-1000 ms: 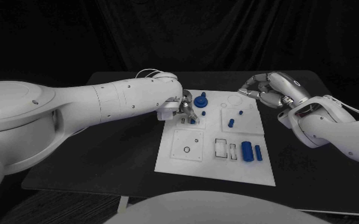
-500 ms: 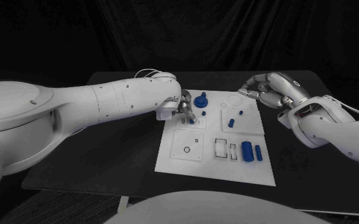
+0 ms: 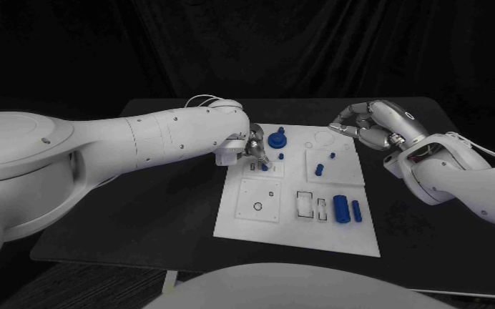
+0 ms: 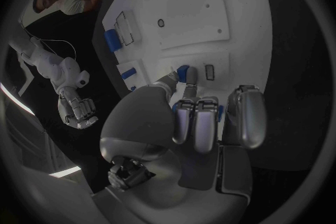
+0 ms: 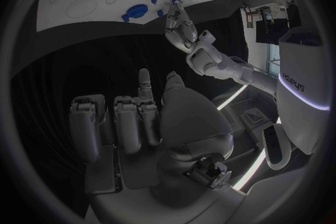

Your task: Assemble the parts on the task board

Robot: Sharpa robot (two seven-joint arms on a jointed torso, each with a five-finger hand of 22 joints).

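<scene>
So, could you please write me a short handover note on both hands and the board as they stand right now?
Left hand: fingers down on a small blue part at the task board's left-middle section; whether it grips or only touches it, I cannot tell.
Right hand: fingers curled in, holding nothing, raised off the board's far right corner.
Board: a round blue knob stands at the far end, a short blue peg mid-right, two blue cylinders lie near the front right edge beside rectangular slots.
Done: unclear. Left: seat the part under the left hand, then the loose cylinders.
</scene>
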